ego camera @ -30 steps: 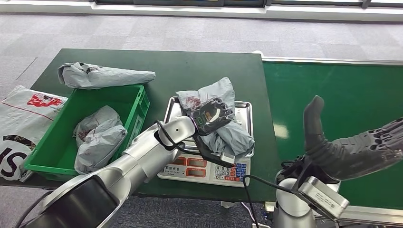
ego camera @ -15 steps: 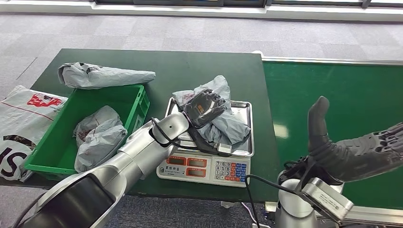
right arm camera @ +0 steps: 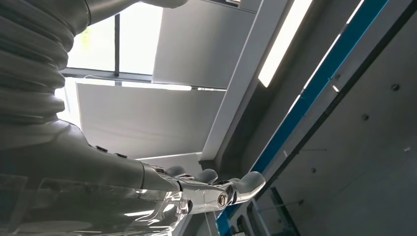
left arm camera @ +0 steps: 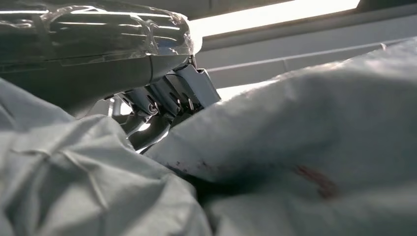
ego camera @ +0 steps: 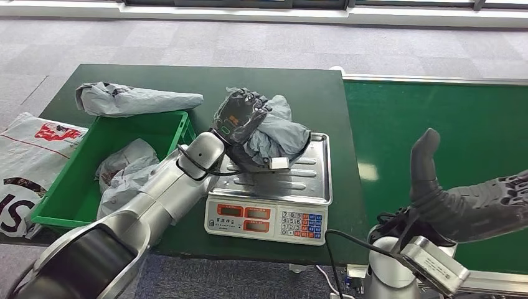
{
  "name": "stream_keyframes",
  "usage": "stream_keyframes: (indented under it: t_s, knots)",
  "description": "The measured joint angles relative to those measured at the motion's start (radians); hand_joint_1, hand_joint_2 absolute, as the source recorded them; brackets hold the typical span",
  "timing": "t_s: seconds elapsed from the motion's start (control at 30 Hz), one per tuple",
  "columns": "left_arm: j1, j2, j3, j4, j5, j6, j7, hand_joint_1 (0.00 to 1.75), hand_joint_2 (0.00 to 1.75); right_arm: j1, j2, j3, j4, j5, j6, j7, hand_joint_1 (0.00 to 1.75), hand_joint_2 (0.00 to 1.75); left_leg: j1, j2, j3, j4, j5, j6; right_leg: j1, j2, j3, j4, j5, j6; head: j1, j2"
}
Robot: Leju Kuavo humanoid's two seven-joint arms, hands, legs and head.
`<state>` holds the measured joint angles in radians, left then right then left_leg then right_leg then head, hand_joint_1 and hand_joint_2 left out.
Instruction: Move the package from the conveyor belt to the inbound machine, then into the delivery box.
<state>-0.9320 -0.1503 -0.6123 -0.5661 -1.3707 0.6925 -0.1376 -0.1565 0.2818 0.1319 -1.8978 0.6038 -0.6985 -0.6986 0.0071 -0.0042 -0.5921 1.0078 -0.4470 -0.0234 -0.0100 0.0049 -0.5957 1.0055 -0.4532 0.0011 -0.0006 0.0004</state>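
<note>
grey, crumpled plastic is what the package [ego camera: 274, 128] is made of, and a soft bag like this can be expected to slip or sag out of a grasp if it is carried quickly. the package is held by the left robot hand [ego camera: 240, 115], whose fingers are closed over its upper left part; in the left wrist view the fabric [left arm camera: 295, 147] is seen pressed right against the fingers [left arm camera: 162, 96]. the package is lifted off the steel tray of the inbound machine [ego camera: 311, 180], hanging above the tray's back left corner, with a loose end trailing down towards the tray.

that trailing end could be caught on the tray rim, or dragged over the near wall of the delivery box [ego camera: 187, 134], which stands just beside the machine on the green surface [ego camera: 268, 84]. two packages [ego camera: 127, 177] are already lying in the box, so a release made too low or too early could leave the bag draped across the rim rather than inside.

the right robot hand [ego camera: 473, 202] is held above the conveyor belt [ego camera: 448, 118], well apart from the package, its fingers spread and its thumb raised, with nothing in it.
</note>
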Motion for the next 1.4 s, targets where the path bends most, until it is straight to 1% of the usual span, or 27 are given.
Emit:
stream_keyframes:
  t_s: [0.1, 0.2, 0.47, 0.87, 1.03, 1.17, 1.4]
  knots:
    - [0.018, 0.03, 0.047, -0.063, -0.011, 0.0, 0.017, 1.75, 1.75, 0.001, 0.0, -0.003, -0.001, 0.0, 0.0, 0.0, 0.0, 1.75, 0.0, 0.0, 0.0, 0.0, 0.0, 0.0, 0.0, 0.0, 0.0, 0.0, 0.0, 0.0, 0.0, 0.0]
    - [0.029, 0.045, 0.075, -0.099, -0.012, 0.0, 0.022, 1.75, 1.75, 0.001, 0.0, -0.005, -0.001, -0.001, 0.0, 0.0, 0.0, 1.75, 0.0, 0.0, -0.001, 0.0, 0.0, 0.0, 0.0, 0.0, 0.0, 0.0, 0.0, 0.0, 0.0, 0.0]
    - [0.051, 0.066, 0.111, -0.152, -0.021, 0.0, 0.025, 1.75, 1.75, 0.001, 0.0, -0.009, -0.001, -0.001, 0.0, 0.0, 0.0, 1.75, 0.0, 0.0, -0.001, 0.0, 0.0, 0.0, -0.001, 0.0, 0.0, 0.0, 0.0, 0.0, 0.0, 0.0]
    - [0.129, 0.089, 0.24, -0.274, -0.1, 0.0, 0.031, 1.75, 1.75, 0.001, 0.0, -0.009, 0.0, -0.014, 0.0, 0.0, 0.0, 1.75, 0.0, 0.0, -0.001, 0.0, 0.0, 0.0, 0.0, 0.0, -0.001, 0.0, 0.0, 0.0, 0.0, 0.0]
    - [0.18, 0.098, 0.319, -0.39, -0.118, 0.001, 0.091, 1.75, 1.75, 0.001, 0.0, -0.009, 0.004, -0.018, 0.0, 0.0, 0.0, 1.75, 0.0, 0.0, -0.001, 0.0, 0.0, 0.0, 0.0, 0.0, -0.001, 0.0, 0.0, 0.0, 0.0, 0.0]
    - [0.216, 0.103, 0.395, -0.504, -0.117, 0.002, 0.075, 1.75, 1.75, 0.0, 0.0, -0.009, 0.008, -0.021, 0.0, 0.0, 0.0, 1.75, 0.0, 0.0, -0.001, 0.0, 0.0, 0.0, 0.0, 0.0, -0.001, 0.0, 0.0, 0.0, 0.0, 0.0]
    - [0.267, 0.098, 0.488, -0.639, -0.116, 0.002, 0.037, 1.75, 1.75, -0.001, 0.0, -0.009, 0.014, -0.022, 0.0, 0.0, 0.0, 1.75, 0.0, 0.0, -0.001, 0.0, 0.0, 0.0, 0.0, 0.0, -0.001, 0.0, 0.0, 0.0, 0.0, 0.0]
